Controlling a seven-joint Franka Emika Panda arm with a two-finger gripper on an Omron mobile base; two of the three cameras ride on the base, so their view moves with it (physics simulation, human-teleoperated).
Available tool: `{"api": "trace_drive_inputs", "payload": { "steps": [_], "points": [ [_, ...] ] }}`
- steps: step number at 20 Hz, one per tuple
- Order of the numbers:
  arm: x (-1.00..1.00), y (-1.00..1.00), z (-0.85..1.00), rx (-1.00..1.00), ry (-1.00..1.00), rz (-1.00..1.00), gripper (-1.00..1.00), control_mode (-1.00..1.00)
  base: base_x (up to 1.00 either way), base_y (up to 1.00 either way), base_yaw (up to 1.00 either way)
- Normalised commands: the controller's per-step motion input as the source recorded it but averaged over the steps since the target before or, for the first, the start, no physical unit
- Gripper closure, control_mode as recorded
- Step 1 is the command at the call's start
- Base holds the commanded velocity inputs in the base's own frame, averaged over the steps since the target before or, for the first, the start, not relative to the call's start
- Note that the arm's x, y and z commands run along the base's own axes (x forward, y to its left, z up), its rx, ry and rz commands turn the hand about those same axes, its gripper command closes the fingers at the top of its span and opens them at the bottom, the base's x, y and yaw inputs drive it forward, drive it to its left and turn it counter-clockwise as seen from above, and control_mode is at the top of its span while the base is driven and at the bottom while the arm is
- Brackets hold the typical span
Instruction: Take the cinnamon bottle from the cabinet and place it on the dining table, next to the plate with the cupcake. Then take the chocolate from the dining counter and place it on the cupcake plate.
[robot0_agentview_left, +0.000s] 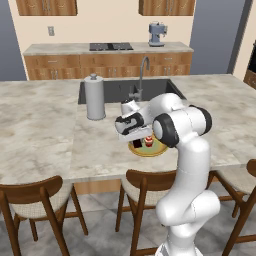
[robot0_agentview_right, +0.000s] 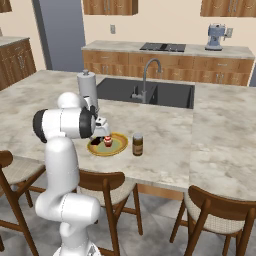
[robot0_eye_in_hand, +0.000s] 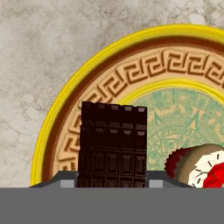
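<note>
My gripper (robot0_eye_in_hand: 113, 181) is shut on the chocolate (robot0_eye_in_hand: 113, 144), a dark segmented bar, just over the left part of the cupcake plate (robot0_eye_in_hand: 87, 74), which has a yellow rim and a patterned face. The cupcake (robot0_eye_in_hand: 201, 166), white frosting with red on top, stands on the plate to the bar's right. In the right base view the gripper (robot0_agentview_right: 100, 132) hangs low over the plate (robot0_agentview_right: 119, 146), with the cupcake (robot0_agentview_right: 107, 141) on it. The cinnamon bottle (robot0_agentview_right: 137, 144), a brown jar with a dark lid, stands upright on the counter just right of the plate. Whether the bar touches the plate I cannot tell.
A paper towel roll (robot0_agentview_left: 94, 97) stands behind the plate to the left. The sink (robot0_agentview_left: 125, 90) with its faucet (robot0_agentview_left: 142, 75) lies beyond. Wooden chairs (robot0_agentview_left: 35, 200) line the near edge of the marble counter (robot0_agentview_left: 40, 130).
</note>
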Motion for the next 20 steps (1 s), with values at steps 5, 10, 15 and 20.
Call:
{"api": "trace_drive_inputs", "payload": {
  "steps": [5, 10, 15, 20],
  "points": [
    [-0.06, -0.19, -0.02, 0.00, 0.00, 0.01, -1.00, -1.00, 0.00, 0.00, 0.00],
    [-0.12, -0.16, 0.08, 0.00, 0.00, 0.00, -1.00, -1.00, 0.00, 0.00, 0.00],
    [-0.04, -0.02, 0.27, 0.00, -0.02, 0.00, -1.00, -1.00, 0.00, 0.00, 0.00],
    [-0.18, 0.07, 0.41, 0.05, -0.04, 0.00, -1.00, -1.00, 0.00, 0.00, 0.00]
  ]
}}
